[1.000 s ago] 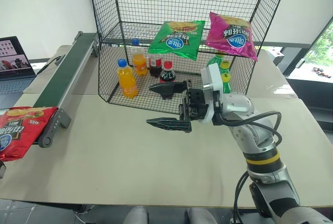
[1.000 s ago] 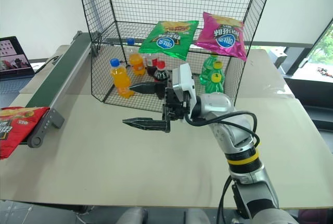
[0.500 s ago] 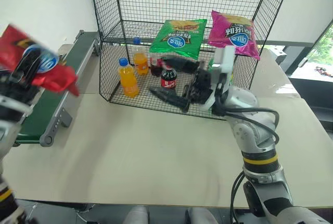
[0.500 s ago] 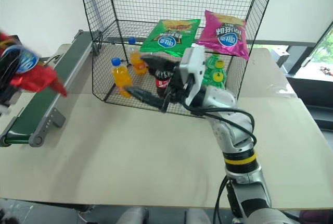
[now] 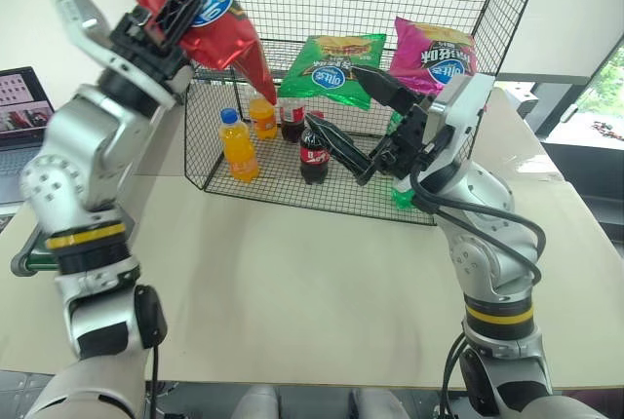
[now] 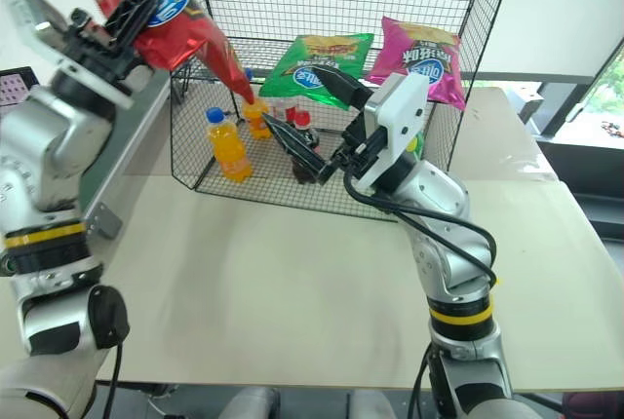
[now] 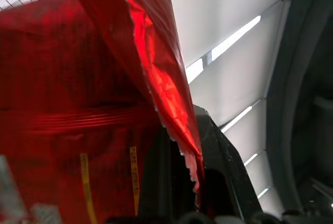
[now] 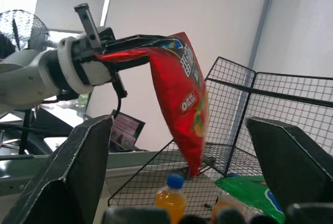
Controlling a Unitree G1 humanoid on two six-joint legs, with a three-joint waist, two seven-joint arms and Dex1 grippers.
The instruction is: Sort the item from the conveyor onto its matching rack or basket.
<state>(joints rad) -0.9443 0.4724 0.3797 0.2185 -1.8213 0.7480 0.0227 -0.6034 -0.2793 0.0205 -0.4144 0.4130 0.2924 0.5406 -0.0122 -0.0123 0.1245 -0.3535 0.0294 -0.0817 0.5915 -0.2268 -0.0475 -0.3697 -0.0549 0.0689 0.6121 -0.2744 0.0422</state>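
Mid-transfer: my left gripper [image 5: 180, 5] clamps the red chip bag [image 5: 210, 24] high by the rack [image 5: 487, 39]. Right gripper [image 5: 356, 117] wide, empty. Next: shelve it beside the green bag [image 5: 331, 70].

A broad beige table [image 5: 292, 273] fills the middle of the room, its top matte and evenly lit. Behind it rises a plain white wall [image 5: 68, 10]. On the left, a laptop [image 5: 19, 107] stands open with its screen lit. On the right, a second pale tabletop [image 5: 517, 146] runs back toward a dark-framed window [image 5: 600, 97] that shows daylight and green foliage outside. Under the near table edge, a strip of grey floor [image 5: 195, 395] shows. The right wrist view gives a white wall with a roller blind [image 8: 67, 0] over a bright window and a round fan [image 8: 21, 28] beside it.
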